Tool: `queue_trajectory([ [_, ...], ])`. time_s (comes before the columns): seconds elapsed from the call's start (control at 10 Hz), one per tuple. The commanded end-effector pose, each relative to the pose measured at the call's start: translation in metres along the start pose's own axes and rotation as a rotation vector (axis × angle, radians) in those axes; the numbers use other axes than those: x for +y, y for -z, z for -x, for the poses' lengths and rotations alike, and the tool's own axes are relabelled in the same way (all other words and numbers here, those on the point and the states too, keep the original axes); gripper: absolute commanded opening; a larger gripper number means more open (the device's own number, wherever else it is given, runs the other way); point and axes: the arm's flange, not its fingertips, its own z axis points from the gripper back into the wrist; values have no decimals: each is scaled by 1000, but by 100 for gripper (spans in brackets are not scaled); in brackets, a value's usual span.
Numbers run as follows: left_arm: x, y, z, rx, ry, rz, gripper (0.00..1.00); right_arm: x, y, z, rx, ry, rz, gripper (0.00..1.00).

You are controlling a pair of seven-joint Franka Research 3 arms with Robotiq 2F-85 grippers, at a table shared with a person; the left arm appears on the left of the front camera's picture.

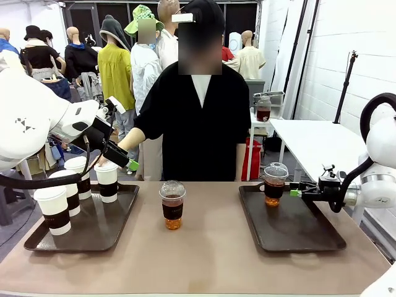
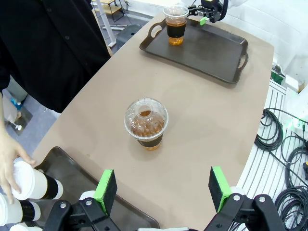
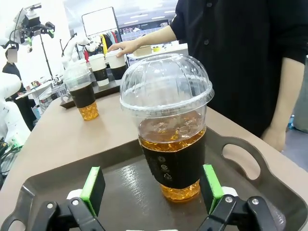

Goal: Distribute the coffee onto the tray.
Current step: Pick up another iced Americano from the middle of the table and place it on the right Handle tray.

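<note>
**One cup across, most of the coffee waiting**

On the right tray [image 1: 297, 238], one clear cup [image 1: 274, 185], flanked by the right gripper [image 1: 296, 192], fingers spread either side; contact impossible to tell. Mid-table, between the trays, a second clear cup [image 1: 172, 204]. Crowded on the left tray [image 1: 117, 216], four paper cups [image 1: 106, 180], a person's hand [image 1: 102, 162] on the far one. Above that tray's edge, the left gripper [image 2: 161, 185], spread and empty. Looks barely begun; probably more cups to carry across.

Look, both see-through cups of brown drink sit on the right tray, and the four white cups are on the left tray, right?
Not quite. Only one clear cup sits on the right tray; the other clear cup stands on the bare table between the trays, as the front view shows. The four white cups are on the left tray.
</note>
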Motion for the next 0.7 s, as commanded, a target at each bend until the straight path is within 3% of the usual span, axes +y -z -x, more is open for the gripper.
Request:
queue_trajectory([
  [0.0,1,0,1,-4,-4,8,100,-3,1,1,-6,-1,-10,100],
  [0.6,1,0,1,-4,-4,8,100,4,-3,-5,17,-8,4,100],
])
